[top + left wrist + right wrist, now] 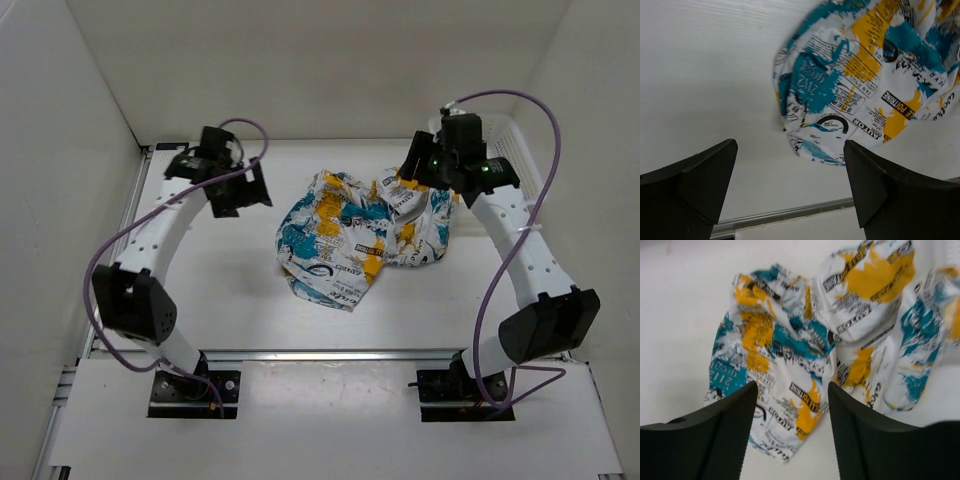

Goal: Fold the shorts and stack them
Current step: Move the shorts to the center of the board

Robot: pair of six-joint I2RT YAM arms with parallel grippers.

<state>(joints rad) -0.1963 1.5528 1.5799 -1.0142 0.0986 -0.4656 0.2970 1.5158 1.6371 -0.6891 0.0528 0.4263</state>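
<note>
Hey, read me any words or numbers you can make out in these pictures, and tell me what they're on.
"AUTOR": black lettering on the shorts.
"POITRINE": lettering in a black bar on the shorts.
Remaining print on the shorts: "2112" on a teal patch; the rest too small or blurred to read.

The white table (pixel 250 310) carries the crumpled shorts (pixel 350 235) (spread loosely, not folded) near its middle, and a white basket (pixel 522 145) at its far right corner.

White printed fabric shorts (pixel 355 235) lie crumpled mid white table (pixel 230 300). Black left gripper (pixel 255 190) sits to their left, apart; black right gripper (pixel 415 178) over their right rear part. White plastic mesh basket (pixel 515 140) far right, behind.
</note>
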